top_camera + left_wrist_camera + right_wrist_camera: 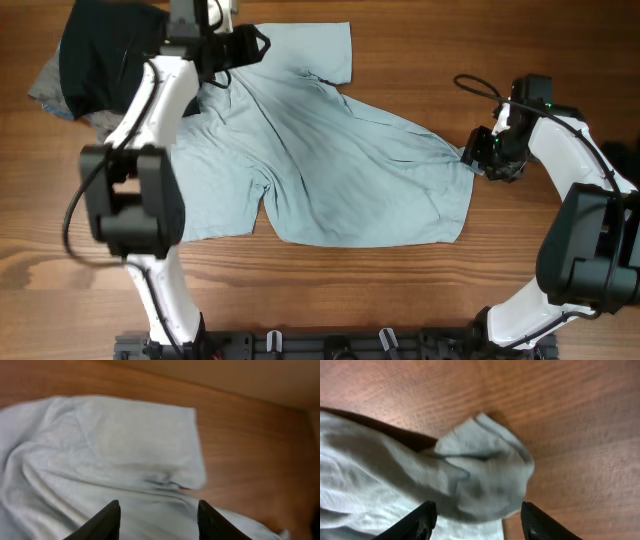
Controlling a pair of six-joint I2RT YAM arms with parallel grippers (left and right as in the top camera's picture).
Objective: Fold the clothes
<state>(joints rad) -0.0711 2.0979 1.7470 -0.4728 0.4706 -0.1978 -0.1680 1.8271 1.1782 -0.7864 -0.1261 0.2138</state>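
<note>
Black cloth (pixel 100 55) and a grey piece (pixel 48 88) lie heaped at the far-left corner of the counter (pixel 400 300), partly under the left arm. Just right of the heap, the left jaws hang open over the far-left end of the pale blue shirt (pixel 330 160). In the wrist view their fingers (pixel 107 520) stand apart with nothing between them, cloth lies below, and a flat sleeve (pixel 145 435) is just ahead.

The shirt sprawls rumpled across the middle, its long axis running left to right, so each arm has one end near it.

At the right edge the right jaws are open too. A bunched corner (pixel 490 470) lies between and just ahead of their fingers (pixel 540 520), not pinched. That corner looks the readier grasp, since it is already in line with the jaws.
</note>
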